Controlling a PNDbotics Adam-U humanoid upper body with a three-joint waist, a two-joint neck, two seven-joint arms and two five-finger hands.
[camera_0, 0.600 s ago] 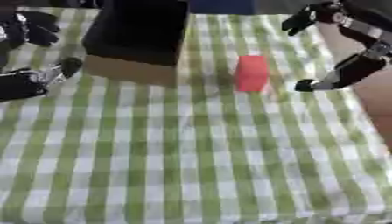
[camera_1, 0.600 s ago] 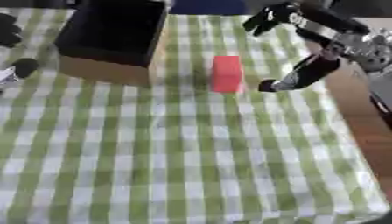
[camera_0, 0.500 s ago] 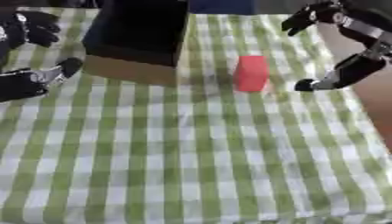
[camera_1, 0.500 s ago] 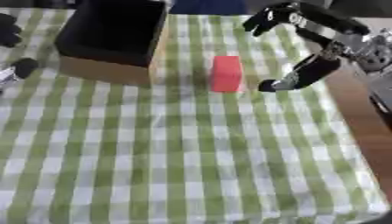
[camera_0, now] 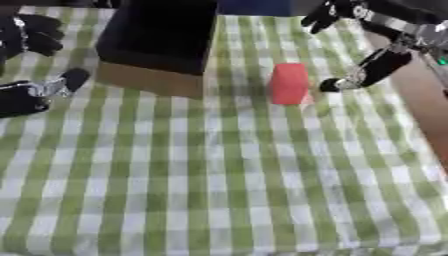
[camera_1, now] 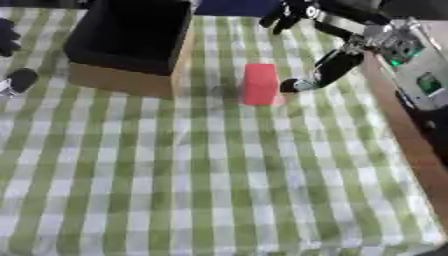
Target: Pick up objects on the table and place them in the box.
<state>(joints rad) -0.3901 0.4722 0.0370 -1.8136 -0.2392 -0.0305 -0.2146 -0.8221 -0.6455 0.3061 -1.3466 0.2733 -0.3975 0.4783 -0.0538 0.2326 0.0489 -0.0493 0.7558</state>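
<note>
Red block [camera_0: 289, 83]: upright on checked cloth [camera_0: 219, 175], approached by right hand [camera_0: 372, 47], fingers spread, thumb tip just beside it. Next required: closure around block, then transfer to box [camera_0: 157, 45].

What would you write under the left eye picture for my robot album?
Robot's open right hand reaches beside a red block near the box on a checked tablecloth.

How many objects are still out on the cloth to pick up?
1: a red block standing right of the box, beside the right hand. The box's inside is too dark to check.
</note>
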